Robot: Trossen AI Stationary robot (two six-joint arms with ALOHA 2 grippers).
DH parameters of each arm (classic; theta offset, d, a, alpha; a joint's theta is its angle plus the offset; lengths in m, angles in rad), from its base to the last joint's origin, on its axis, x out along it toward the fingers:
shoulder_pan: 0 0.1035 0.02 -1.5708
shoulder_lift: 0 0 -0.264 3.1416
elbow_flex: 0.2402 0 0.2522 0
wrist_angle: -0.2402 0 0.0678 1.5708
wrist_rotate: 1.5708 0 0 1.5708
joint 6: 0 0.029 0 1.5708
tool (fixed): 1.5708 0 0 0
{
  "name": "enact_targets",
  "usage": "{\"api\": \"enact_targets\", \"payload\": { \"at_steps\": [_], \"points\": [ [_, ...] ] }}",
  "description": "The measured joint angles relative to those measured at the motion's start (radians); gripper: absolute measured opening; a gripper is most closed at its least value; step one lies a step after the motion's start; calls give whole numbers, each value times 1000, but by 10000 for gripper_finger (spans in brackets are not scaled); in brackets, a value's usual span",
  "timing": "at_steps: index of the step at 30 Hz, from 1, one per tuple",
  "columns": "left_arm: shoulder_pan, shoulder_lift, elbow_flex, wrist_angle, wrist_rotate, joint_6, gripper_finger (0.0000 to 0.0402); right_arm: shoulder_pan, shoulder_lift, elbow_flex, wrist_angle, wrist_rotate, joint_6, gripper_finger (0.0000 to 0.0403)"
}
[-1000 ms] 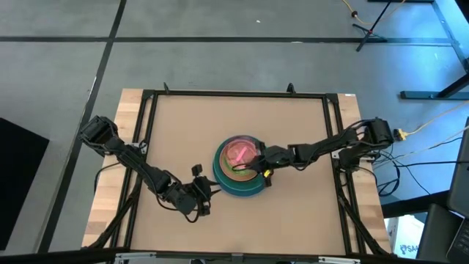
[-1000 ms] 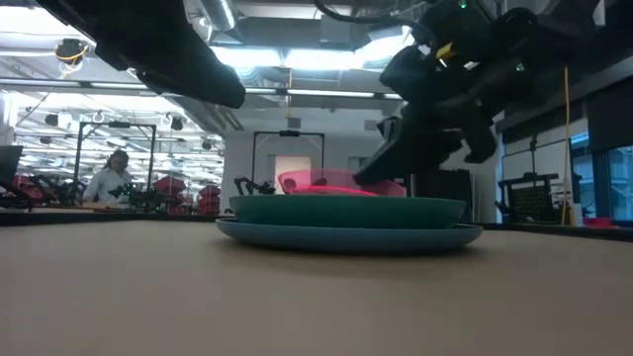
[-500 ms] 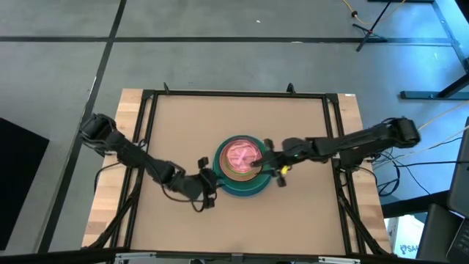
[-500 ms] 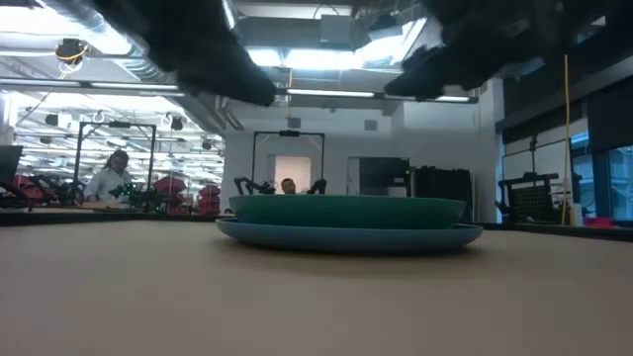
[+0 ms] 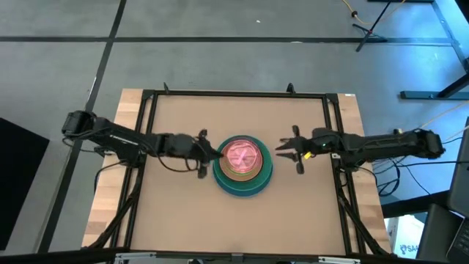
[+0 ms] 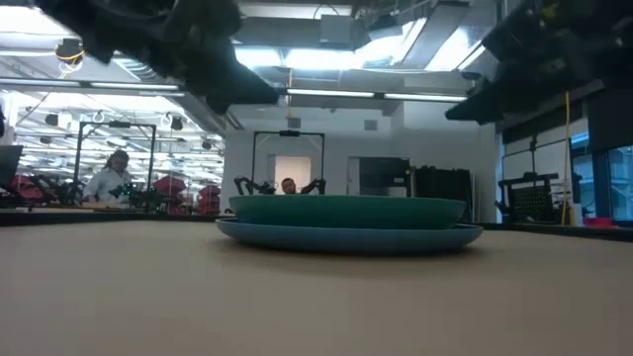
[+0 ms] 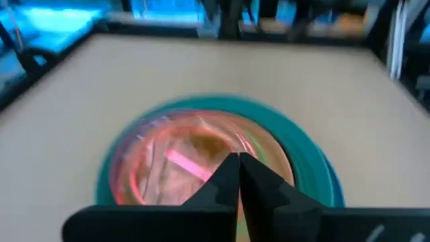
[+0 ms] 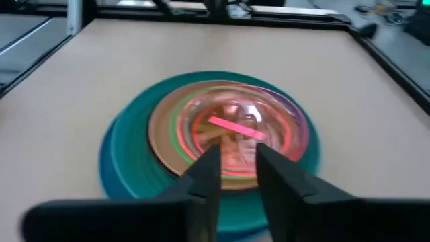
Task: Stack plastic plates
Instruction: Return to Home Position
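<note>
My left gripper [image 5: 211, 152], fingers pressed together, hangs at 9 o'clock of the pink-red-topped stack of round plastic plates [image 5: 242, 158] mid brown table [image 5: 220, 227], my right gripper [image 5: 282, 149], fingers slightly parted, at 3 o'clock.

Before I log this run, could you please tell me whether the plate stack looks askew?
Slightly: the pink plate and peach plate sit off-centre on the teal plate, whose rim shows wider toward the high view's bottom edge. Nothing looks tipped. The left end effector and right end effector flank them, apart.
</note>
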Motion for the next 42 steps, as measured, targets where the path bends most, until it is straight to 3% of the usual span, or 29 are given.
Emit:
{"api": "enact_targets", "payload": {
  "at_steps": [7, 12, 22, 29, 42],
  "points": [
    [123, -182, -246, 232, 78, -2, 3, -134, -162, -123, 8, -41, 39, 6],
    [146, -336, -365, 250, 51, -33, 3, -191, -260, -172, 3, -45, 78, 16],
    [146, -660, -578, 270, -1, -80, 4, -192, -469, -206, -122, 2, 117, 6],
    [146, -805, -581, 174, -16, -68, 1, -191, -614, -209, -233, 4, 134, 1],
    [143, -978, -581, 36, -17, -50, 6, -191, -825, -305, -207, 46, 200, 2]
  ]
}}
